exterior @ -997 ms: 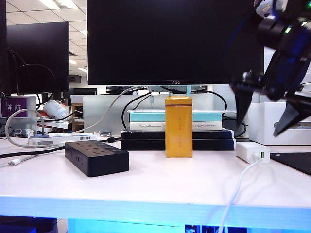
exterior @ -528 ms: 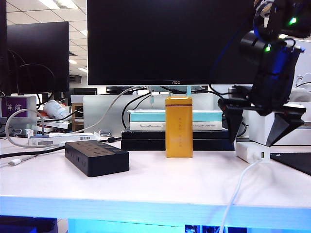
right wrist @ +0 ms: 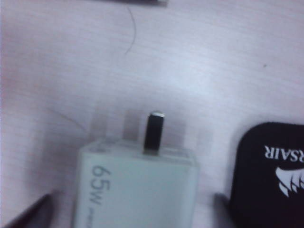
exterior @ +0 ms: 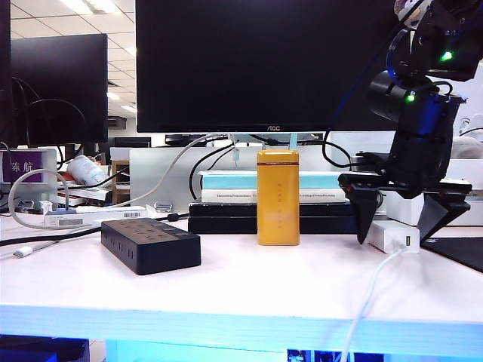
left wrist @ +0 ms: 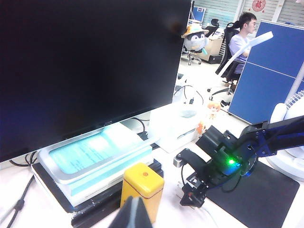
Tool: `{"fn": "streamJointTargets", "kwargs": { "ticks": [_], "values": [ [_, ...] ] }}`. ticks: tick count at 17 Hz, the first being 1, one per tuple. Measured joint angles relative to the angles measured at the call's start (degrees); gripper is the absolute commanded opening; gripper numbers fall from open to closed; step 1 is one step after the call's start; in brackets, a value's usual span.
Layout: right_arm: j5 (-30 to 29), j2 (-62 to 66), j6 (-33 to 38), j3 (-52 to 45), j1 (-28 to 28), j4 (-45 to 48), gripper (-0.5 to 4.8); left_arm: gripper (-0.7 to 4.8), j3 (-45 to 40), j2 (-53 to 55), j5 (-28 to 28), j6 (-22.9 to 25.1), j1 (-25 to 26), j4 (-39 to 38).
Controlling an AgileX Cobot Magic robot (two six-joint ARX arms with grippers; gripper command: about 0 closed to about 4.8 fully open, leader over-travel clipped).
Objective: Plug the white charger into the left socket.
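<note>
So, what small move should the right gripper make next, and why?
Probably close. The right gripper hangs open with its fingers either side of the white charger, which lies on the table, prong showing; the left gripper, shut, waits far away.

"65W" on white charger [right wrist: 137,187], "AOC" on monitor [exterior: 272,128]

Power strip [exterior: 150,243] left, tin [exterior: 277,197] centre before stacked books [exterior: 273,204], charger [exterior: 392,235] right, beside mat [exterior: 458,250].
</note>
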Motion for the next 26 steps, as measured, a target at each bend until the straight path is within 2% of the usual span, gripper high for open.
{"fn": "streamJointTargets", "kwargs": {
  "ticks": [3,8,11,13,15,17,19,20,23,26],
  "values": [
    [-0.2,0.28,-0.33,2.6,-0.22,-6.14,1.78,-0.05,0.0,0.0,0.0,0.0,0.0,-0.07],
    [-0.2,-0.59,0.07,12.26,-0.22,-15.3,1.78,-0.05,0.0,0.0,0.0,0.0,0.0,-0.07],
    [-0.2,-4.66,4.46,13.07,-0.22,-17.46,1.78,-0.05,0.0,0.0,0.0,0.0,0.0,-0.07],
    [-0.77,-11.06,10.99,13.09,-0.22,-18.73,1.78,-0.05,0.0,0.0,0.0,0.0,0.0,-0.07],
    [-7.08,-16.13,13.0,13.07,-0.24,-18.32,1.78,-0.05,0.0,-0.02,0.0,-0.02,0.0,-0.07],
    [-18.8,-22.1,24.39,13.05,-0.04,-11.74,1.78,-0.05,0.0,-0.02,0.0,-0.02,0.0,-0.07],
    [-23.71,-24.28,36.41,13.05,-0.02,-2.95,1.78,-0.05,0.0,-0.02,0.0,-0.02,0.0,-0.07],
    [-24.04,-24.98,43.32,13.05,0.63,4.28,1.78,-0.05,0.0,-0.02,0.0,-0.02,0.0,-0.07],
    [-22.25,-24.83,55.49,13.05,3.82,17.97,1.78,-0.05,0.0,-0.07,0.0,-0.02,0.0,-0.04],
    [-15.34,-24.55,68.67,13.0,8.83,21.81,1.78,-0.05,0.0,-0.13,0.0,-0.02,0.0,-0.04]
  ]
}}
